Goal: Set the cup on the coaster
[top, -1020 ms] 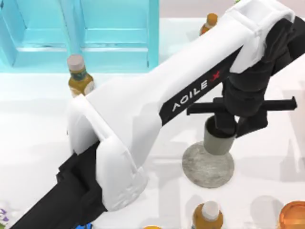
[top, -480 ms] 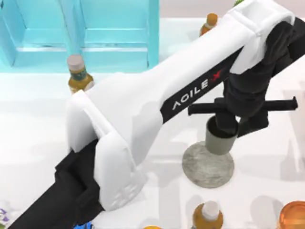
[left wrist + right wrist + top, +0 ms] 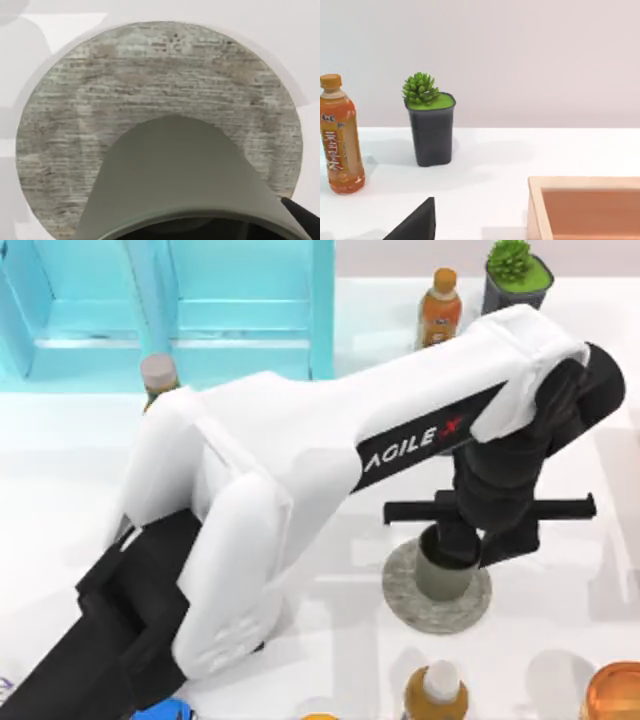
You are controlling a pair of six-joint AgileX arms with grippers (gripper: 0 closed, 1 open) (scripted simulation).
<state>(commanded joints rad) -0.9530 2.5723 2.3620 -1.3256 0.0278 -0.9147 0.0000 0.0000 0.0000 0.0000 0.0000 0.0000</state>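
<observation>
The grey-olive cup (image 3: 437, 577) stands upright over the middle of the round mottled stone coaster (image 3: 400, 592), right of the table's centre. My left gripper (image 3: 461, 540) comes down from above and is shut on the cup at its rim. In the left wrist view the cup (image 3: 175, 170) covers the near part of the coaster (image 3: 150, 75), and I cannot tell whether its base touches the stone. A dark part of my parked right gripper (image 3: 415, 226) shows low in the right wrist view.
A blue cabinet (image 3: 200, 300) fills the back left with a grey-capped bottle (image 3: 157, 368) before it. An orange bottle (image 3: 440, 308) and a potted plant (image 3: 515, 275) stand at the back. A bottle (image 3: 435, 695) and a copper container (image 3: 615, 690) sit in front.
My left gripper has carried the cup from the coaster's back edge to over its middle and lowered it. The left arm has swung lower across the table.
</observation>
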